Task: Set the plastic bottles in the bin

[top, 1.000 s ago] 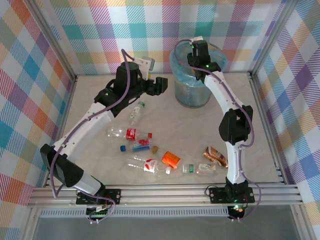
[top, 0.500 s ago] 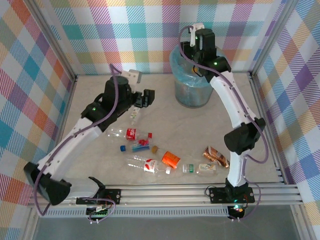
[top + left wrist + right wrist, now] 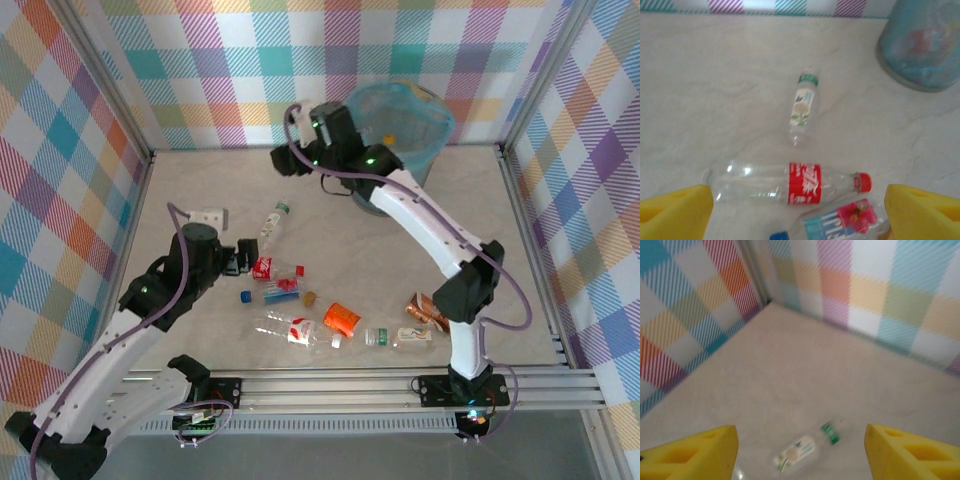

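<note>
Plaid walls (image 3: 300, 60) ring a pale counter (image 3: 180, 200), where a grey bin (image 3: 385, 195) lined in blue stands at the far edge and plastic bottles (image 3: 300, 330) lie scattered across the near middle. The left hand (image 3: 238, 262), fingers spread and holding nothing, hangs over a red-labelled bottle (image 3: 800, 182). The right hand (image 3: 288, 157), likewise spread and empty, hovers near the far edge just left of the bin, with a green-capped bottle (image 3: 802, 450) lying below it.

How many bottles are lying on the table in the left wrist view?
3: a green-capped bottle mid-frame, a red-labelled bottle nearer, a pink-flowered bottle at the bottom edge. More may be hidden.
</note>
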Robot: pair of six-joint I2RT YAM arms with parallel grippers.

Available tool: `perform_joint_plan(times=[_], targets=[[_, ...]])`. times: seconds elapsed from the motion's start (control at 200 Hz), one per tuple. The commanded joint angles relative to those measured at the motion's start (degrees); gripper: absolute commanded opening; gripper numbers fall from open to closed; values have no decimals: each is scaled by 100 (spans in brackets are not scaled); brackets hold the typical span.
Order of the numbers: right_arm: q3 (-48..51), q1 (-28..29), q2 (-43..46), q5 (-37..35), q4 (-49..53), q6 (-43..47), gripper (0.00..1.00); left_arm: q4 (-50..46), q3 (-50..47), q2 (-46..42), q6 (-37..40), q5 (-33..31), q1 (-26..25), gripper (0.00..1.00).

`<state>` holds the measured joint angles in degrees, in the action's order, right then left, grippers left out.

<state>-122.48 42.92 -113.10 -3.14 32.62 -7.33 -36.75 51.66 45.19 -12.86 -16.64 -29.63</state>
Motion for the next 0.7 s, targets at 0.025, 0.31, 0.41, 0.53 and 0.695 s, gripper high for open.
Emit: perform_joint_plan(times=[0.025,0.31,0.41,0.53,0.695], targets=[[384,173,-294,913,1,-124,67,-414,-457,-539,-653,-356,97,89],[-1159,735,-1963,1640,1459,1243,71,-980,-1335,-1295,-2041,-1251,149,88],[-1665,938,-2477,1624,1668,1670,75,-1033,-1639,-1444,-2469,-1511,237,86],[-1805,1166,-2822,1503,1506,1863,79,-986,-1866,-1471,-2932,-1364,464,85],[-1826,1333,-3172,1430,1140,1856,84,-1033,-2036,-1648,-3464,-1218,725,86]])
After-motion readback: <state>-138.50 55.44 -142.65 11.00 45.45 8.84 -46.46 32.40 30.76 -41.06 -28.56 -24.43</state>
